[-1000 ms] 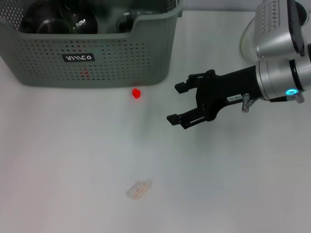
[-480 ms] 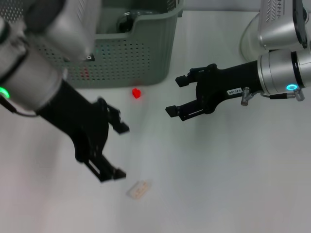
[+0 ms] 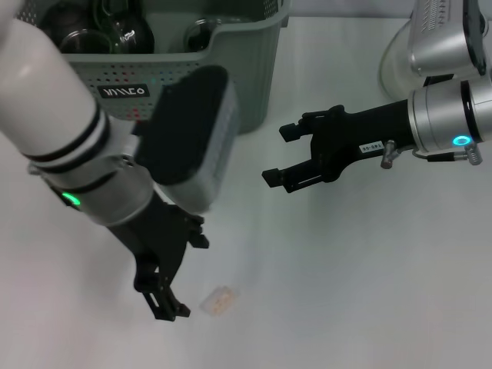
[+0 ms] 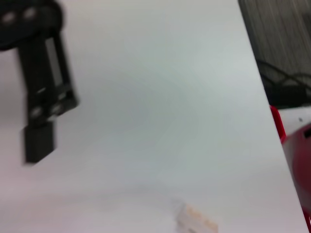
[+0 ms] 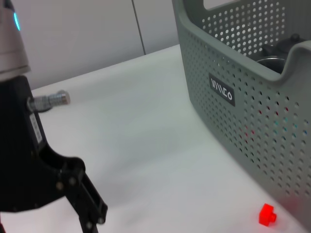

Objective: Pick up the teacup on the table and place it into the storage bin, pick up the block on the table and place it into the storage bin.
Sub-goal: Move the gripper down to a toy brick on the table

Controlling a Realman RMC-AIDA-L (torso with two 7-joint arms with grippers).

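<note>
Both jaws stand open and empty. Storage bin (image 3: 254, 92) sits at the table's far edge, dark glassware inside. My left gripper (image 3: 181, 273) hovers beside a pale translucent block (image 3: 221, 299); my right gripper (image 3: 286, 156) waits mid-table. Risk: the small red block (image 5: 267, 214) near the bin skids if nudged.

The left gripper (image 3: 178, 277) angles downward with jaws apart, while the right gripper (image 3: 283, 157) hovers tilted downward, jaws apart.
</note>
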